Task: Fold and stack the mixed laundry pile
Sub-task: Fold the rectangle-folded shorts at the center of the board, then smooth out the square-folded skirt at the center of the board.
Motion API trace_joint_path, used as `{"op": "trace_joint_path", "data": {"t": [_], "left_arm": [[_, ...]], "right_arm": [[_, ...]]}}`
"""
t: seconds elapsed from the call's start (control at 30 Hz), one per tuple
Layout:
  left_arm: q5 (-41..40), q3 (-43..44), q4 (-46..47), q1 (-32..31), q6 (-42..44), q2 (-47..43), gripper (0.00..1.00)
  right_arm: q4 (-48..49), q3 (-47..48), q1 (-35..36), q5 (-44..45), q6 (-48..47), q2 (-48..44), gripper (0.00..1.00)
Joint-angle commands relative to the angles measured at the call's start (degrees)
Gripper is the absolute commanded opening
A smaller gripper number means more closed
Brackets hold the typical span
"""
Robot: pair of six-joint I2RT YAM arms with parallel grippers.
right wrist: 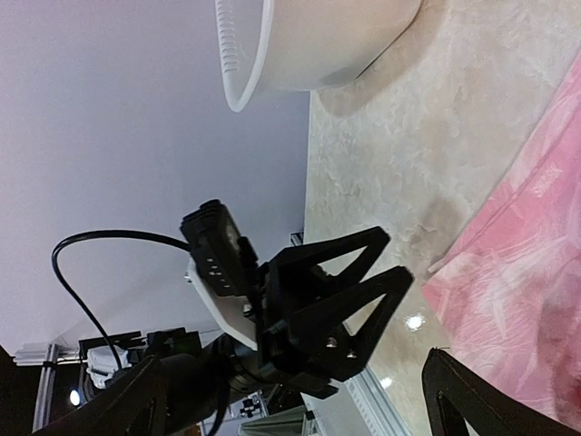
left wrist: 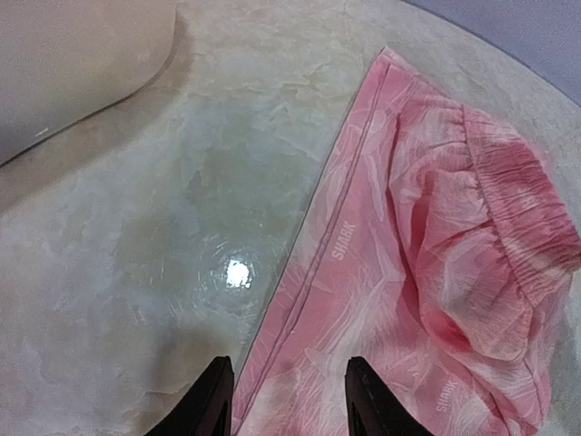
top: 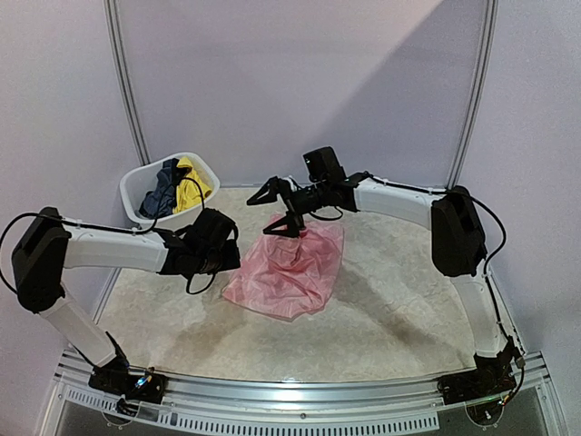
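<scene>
The pink ruffled piece [top: 289, 268] lies rumpled but roughly flat in the middle of the surface [top: 399, 300]. A straight stitched hem runs along its left side, and a gathered elastic band is bunched toward the far end. It looks thin and nearly weightless, the sort of cloth that will slide on this glossy marbled top and sag wherever it isn't held. I'd take it by the hem or the elastic, where there is more to pinch, rather than by the flimsy middle. The left jaws hover low over the hem, about half open, with the edge lying between the tips and nothing pinched as far as I can see. The right jaws hang high above the far edge of the cloth, spread wide and empty. The rest of the laundry, a navy top [top: 163, 189] and a yellow piece [top: 194, 180], sits in the white tub [top: 130, 195] at the far left corner, well apart from the pink one. Pale lilac walls [top: 300, 82] close in behind, and a lamp glares off the surface.
</scene>
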Motion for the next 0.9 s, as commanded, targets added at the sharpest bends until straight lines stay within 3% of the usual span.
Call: {"op": "trace_joint_path", "data": {"t": [0.0,0.23,0.37,0.5,0.73,0.87], "left_arm": [[0.7,3.2,6.0,-1.9,12.0,-1.0,0.48],[8.0,16.7,6.1,-4.6,17.4,6.9,0.76],[9.7,24.6,1.4,-5.6,16.0,12.8,0.78],[6.3,32.6,-8.9,-7.2,15.3,18.2,0.79],[3.3,39.5,-18.9,-9.1,17.4,22.4,0.79],[4.6,42.3,-21.9,-9.2,19.4,25.0,0.79]], "right_arm": [[-0.1,-3.5,-6.9,-0.6,-6.0,-5.7,0.99],[-16.5,-2.5,-15.2,11.2,-34.4,-14.4,0.99],[-16.4,-9.6,-19.4,13.2,-37.3,-16.0,0.99],[-19.7,-13.1,-19.9,17.7,-45.0,-17.4,0.99],[-20.9,-16.7,-19.3,14.1,-50.0,-19.7,0.99],[-18.5,-19.5,-19.0,12.4,-49.3,-19.6,0.9]]}}
